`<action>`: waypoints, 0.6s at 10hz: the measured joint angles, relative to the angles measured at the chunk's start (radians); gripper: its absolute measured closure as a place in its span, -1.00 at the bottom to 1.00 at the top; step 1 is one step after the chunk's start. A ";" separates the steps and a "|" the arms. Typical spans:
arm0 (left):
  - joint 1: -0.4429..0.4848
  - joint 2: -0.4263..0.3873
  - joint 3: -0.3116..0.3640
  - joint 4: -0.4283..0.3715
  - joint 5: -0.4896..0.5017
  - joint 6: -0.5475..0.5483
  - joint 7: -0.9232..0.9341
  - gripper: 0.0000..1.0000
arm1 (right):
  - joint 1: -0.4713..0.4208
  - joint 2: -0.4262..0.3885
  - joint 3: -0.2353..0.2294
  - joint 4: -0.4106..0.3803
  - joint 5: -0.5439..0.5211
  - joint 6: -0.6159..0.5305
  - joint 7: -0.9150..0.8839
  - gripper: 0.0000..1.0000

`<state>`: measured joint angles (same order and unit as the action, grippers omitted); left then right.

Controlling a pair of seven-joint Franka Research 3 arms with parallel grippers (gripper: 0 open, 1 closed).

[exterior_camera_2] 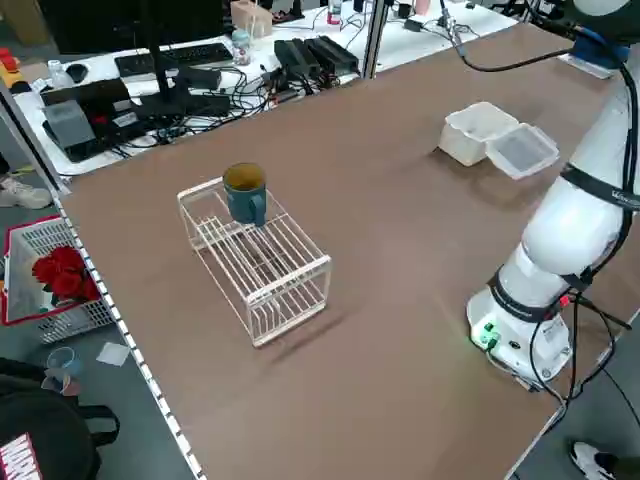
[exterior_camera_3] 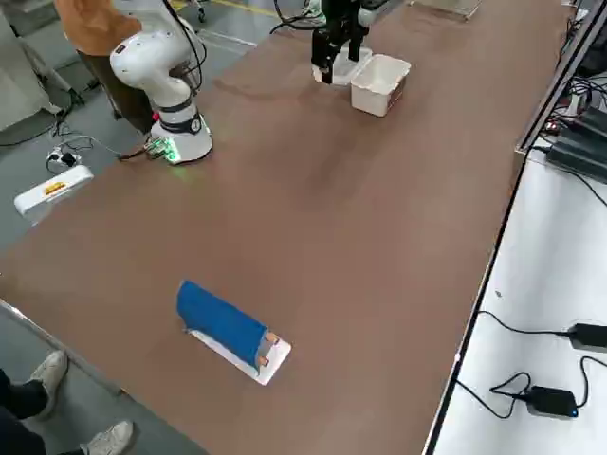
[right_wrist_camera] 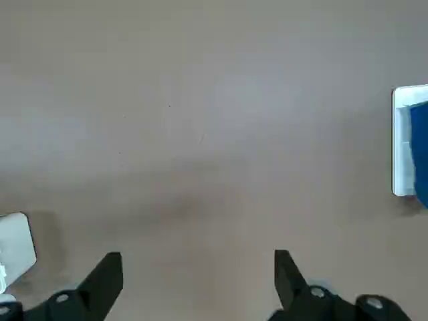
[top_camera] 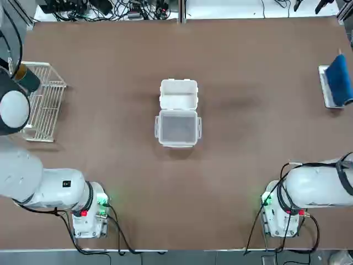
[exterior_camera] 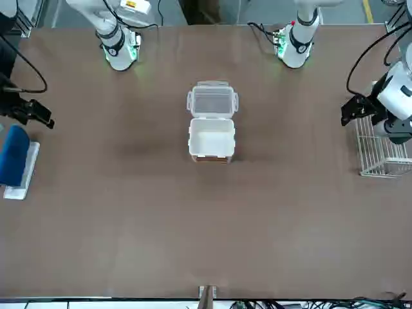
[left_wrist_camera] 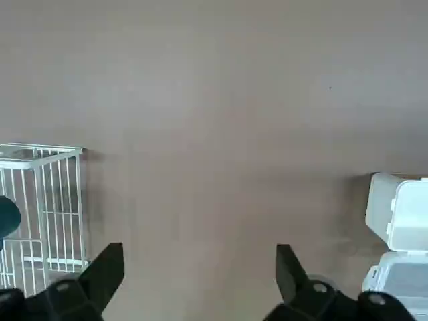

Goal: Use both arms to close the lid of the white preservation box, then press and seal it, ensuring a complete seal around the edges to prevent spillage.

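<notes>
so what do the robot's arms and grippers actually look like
Both arms are glossy white with rounded links and black bands at the joints: the left arm and the right arm. Each base shows a green light and a small red spot, with black cables trailing off. The left gripper and right gripper have black, wedge-shaped fingers.

left gripper point(left_wrist_camera: 194, 271): jaws apart, raised | right gripper point(right_wrist_camera: 194, 271): jaws apart, raised
</notes>
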<state>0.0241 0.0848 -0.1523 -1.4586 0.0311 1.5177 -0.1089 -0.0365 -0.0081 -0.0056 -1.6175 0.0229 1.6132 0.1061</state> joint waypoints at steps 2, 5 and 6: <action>0.004 0.000 0.000 -0.003 -0.013 0.000 0.001 -1.00 | 0.000 0.000 -0.002 0.000 0.001 -0.006 0.000 -1.00; 0.008 0.005 0.003 -0.011 -0.014 0.007 0.001 -1.00 | 0.000 0.000 -0.002 -0.004 0.003 -0.009 0.030 -1.00; 0.009 0.013 0.003 -0.012 -0.014 0.020 0.001 -1.00 | 0.005 0.000 0.001 -0.006 0.010 -0.009 0.090 -1.00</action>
<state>0.0327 0.0979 -0.1489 -1.4709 0.0166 1.5379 -0.1076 -0.0319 -0.0079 -0.0049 -1.6236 0.0327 1.6045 0.1964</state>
